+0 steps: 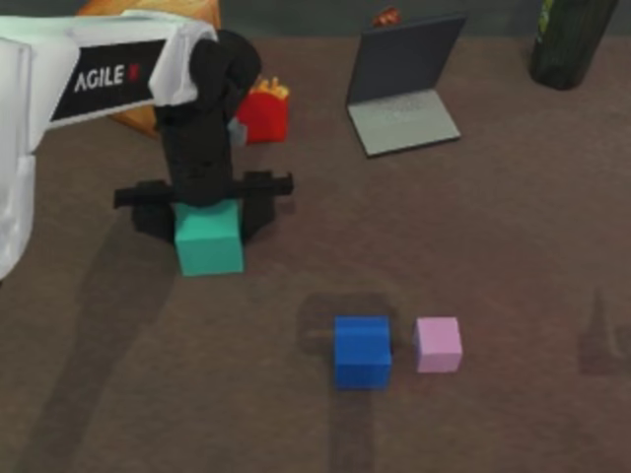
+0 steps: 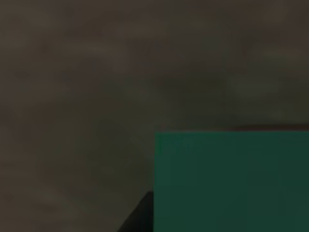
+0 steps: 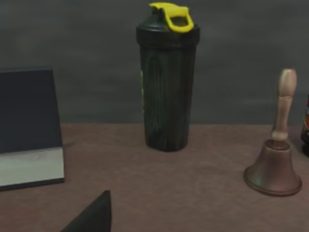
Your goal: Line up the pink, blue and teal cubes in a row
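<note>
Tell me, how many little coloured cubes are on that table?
3. The teal cube sits at the table's left under the left gripper; the blue cube and the pink cube sit side by side nearer the middle. None looks hidden.

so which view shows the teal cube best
The top view: the whole teal cube shows, with the left end effector straddling its far edge and the blue cube and pink cube off to its right. The left wrist view shows only one flat teal face. The right wrist view misses it.
</note>
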{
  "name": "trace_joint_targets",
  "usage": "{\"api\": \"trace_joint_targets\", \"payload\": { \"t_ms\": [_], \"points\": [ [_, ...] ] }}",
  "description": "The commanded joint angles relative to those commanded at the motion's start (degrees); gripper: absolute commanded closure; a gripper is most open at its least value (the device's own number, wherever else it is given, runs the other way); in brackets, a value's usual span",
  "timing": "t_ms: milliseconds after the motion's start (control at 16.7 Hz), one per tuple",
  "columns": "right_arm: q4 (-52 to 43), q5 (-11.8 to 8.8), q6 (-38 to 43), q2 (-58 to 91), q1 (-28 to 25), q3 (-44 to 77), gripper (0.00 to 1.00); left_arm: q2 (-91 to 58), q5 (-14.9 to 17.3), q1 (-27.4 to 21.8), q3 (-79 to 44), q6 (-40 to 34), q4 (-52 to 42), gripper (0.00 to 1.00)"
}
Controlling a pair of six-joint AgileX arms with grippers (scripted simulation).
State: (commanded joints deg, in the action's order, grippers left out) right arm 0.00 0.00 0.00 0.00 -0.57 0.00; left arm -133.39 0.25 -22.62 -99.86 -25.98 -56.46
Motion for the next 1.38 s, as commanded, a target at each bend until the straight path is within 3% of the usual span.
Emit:
{"api": "trace_joint_targets", "payload": {
  "t_ms": [300,360,960,1380],
  "points": [
    [0.0,0.0,0.0,0.0,0.0,0.0,0.00,0.0,0.0,0.0,0.0,0.0,0.0,0.98],
    [0.0,0.0,0.0,0.0,0.0,0.0,0.00,0.0,0.0,0.0,0.0,0.0,0.0,1.00],
    [0.0,0.0,0.0,0.0,0.0,0.0,0.00,0.8,-0.2,0.1,-1.0,0.2,-1.3,1.00],
    [0.0,0.0,0.0,0.0,0.0,0.0,0.00,4.2,-0.3,1.1,-9.9,0.1,-13.7,1.00]
  ]
}}
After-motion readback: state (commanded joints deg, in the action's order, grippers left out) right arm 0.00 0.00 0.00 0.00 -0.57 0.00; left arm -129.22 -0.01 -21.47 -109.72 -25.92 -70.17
